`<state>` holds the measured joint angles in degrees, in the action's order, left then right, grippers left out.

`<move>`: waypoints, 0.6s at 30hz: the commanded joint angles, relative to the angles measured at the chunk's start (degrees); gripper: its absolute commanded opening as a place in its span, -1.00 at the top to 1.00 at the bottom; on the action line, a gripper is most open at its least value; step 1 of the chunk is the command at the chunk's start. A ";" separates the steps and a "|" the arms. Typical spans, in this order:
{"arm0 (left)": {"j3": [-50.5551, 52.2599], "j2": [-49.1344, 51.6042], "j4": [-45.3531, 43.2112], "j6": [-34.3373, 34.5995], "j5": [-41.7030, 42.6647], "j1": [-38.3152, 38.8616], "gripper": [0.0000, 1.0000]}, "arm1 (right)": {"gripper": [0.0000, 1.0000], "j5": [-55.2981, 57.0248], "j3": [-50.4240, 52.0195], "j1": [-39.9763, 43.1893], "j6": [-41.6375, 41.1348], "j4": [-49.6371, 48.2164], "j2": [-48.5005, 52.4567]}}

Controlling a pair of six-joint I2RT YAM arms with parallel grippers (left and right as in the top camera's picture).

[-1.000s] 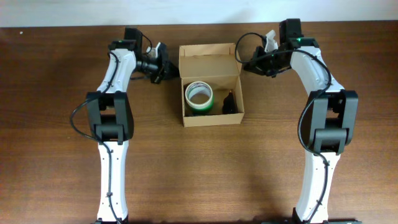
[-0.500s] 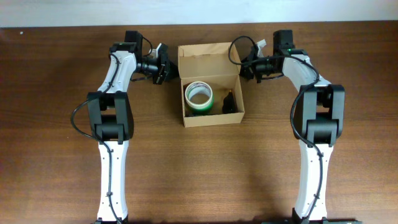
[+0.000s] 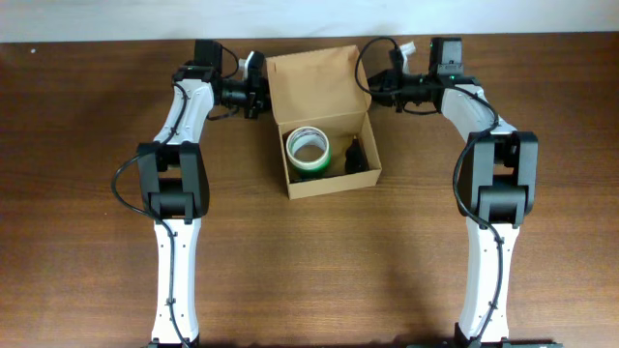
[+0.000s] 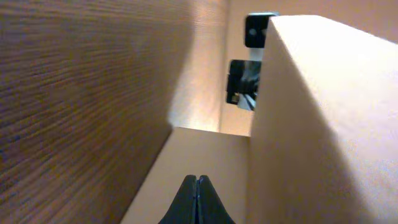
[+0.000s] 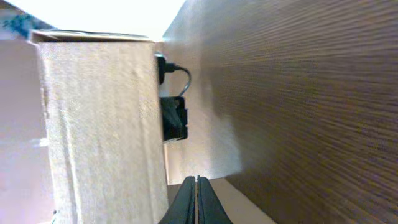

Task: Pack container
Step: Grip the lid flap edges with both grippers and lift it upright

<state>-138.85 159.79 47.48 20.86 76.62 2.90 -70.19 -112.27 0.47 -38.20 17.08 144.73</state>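
Observation:
The container (image 3: 334, 182) is a tan cardboard box in the overhead view, back middle of the table. Its flap lid (image 3: 314, 82) stands raised behind the opening. Inside lie a green-and-white tape roll (image 3: 309, 147) and a small black object (image 3: 356, 158). My left gripper (image 3: 263, 97) is shut against the lid's left edge, and my right gripper (image 3: 370, 89) is shut against its right edge. The left wrist view has shut fingertips (image 4: 197, 182) beside the lid (image 4: 323, 124). The right wrist view has shut fingertips (image 5: 196, 180) beside the lid (image 5: 99, 124). Neither holds anything.
The brown wooden table (image 3: 309, 271) stretches out in front of the box. A pale wall edge (image 3: 97, 19) runs along the back. Each wrist view catches the other arm's black gripper body (image 4: 245, 81) (image 5: 173, 118) past the lid.
Both grippers have moved inward and back to the lid's side edges. The lid has swung up from lying back, and the box has turned slightly.

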 commanded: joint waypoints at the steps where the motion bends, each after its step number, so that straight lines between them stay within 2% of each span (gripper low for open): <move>1: -1.05 0.50 -1.51 -0.04 5.81 0.17 0.97 | 0.92 -4.44 -0.26 0.31 -1.29 -0.74 -0.28; 6: -5.75 0.48 -2.56 -1.22 7.93 0.17 0.97 | 0.92 -7.78 -0.55 0.31 -1.33 -5.99 -0.55; 12: -12.90 0.48 -2.40 -1.14 8.55 0.17 0.97 | 0.92 -8.90 -2.05 0.28 -1.31 -7.98 -1.70; 18: -17.18 0.48 1.31 -1.18 7.58 0.66 0.97 | 0.93 -8.85 -2.21 0.28 -1.27 -10.21 -5.51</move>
<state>-153.88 159.89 47.55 20.58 83.18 2.90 -77.12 -112.77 0.45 -39.81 7.84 144.14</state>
